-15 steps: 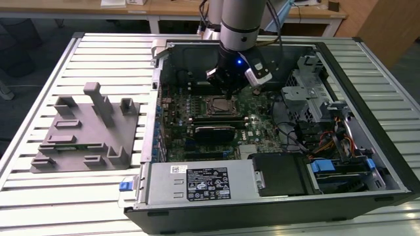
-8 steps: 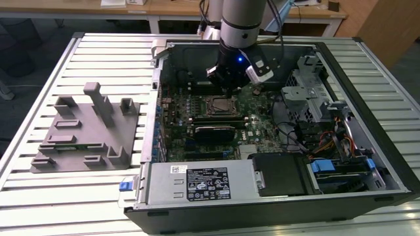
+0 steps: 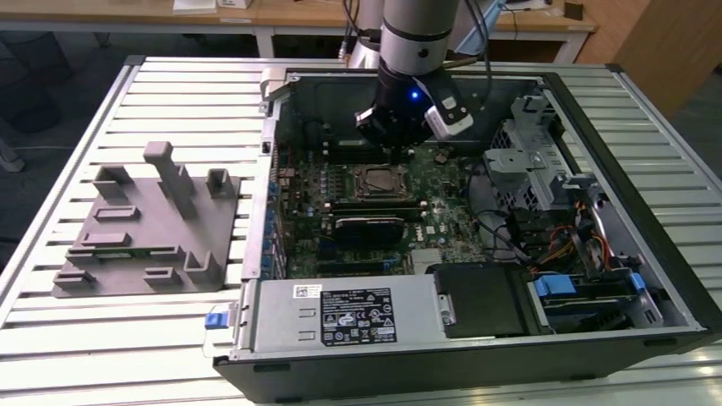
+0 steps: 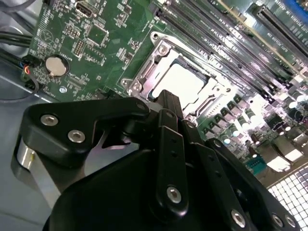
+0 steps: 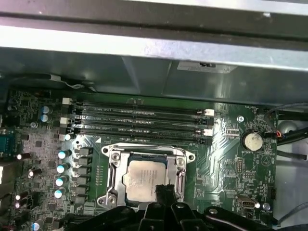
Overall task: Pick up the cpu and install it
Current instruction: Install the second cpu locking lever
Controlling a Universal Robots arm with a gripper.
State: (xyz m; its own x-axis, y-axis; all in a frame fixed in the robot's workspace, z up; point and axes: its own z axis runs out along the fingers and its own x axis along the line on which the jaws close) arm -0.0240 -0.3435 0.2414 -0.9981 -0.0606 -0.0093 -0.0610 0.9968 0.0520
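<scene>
The cpu (image 5: 143,185) lies flat inside the socket frame (image 5: 113,166) on the motherboard (image 3: 373,211), so by my judgement the placing is done. My gripper (image 4: 168,103) hangs just above the socket frame's edge, fingers drawn together and holding nothing. The socket frame's clamp looks not yet fastened, though I cannot tell for sure.
</scene>
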